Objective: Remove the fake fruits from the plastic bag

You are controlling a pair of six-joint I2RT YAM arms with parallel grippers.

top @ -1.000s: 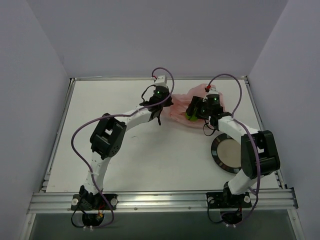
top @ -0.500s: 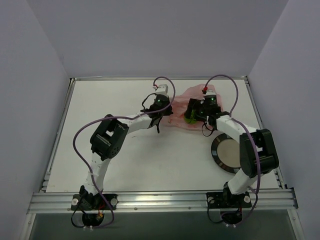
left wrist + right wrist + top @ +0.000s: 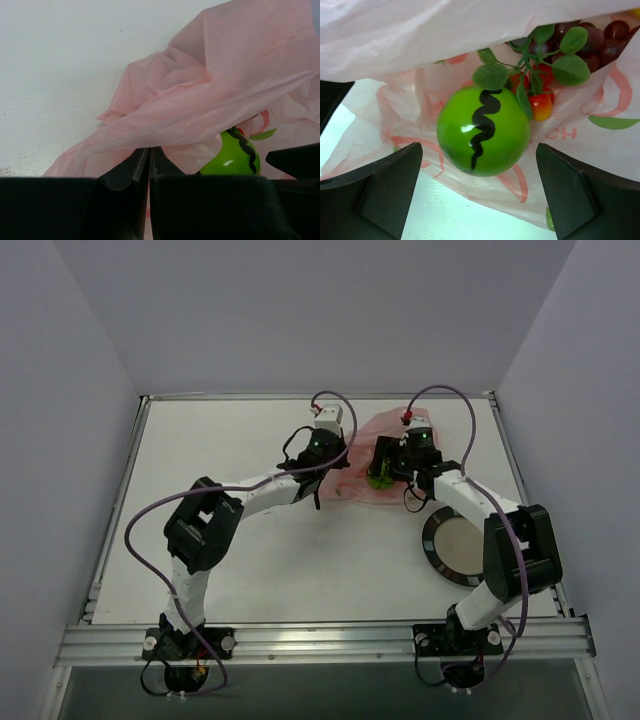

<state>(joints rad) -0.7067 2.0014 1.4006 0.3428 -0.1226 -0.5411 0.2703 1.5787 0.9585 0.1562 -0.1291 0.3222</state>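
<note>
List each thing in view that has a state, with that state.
plastic bag, crumpled, upper layer lifted
green fruit, in the bag's mouth, ungripped
grape bunch, inside the bag
plate, empty
left hand, shut on bag film
right hand, open, either side of green fruit

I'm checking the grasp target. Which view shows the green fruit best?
Right wrist: the green fruit sits large and central. Left wrist shows it partly, under the plastic bag; top external, a tiny patch.
</note>
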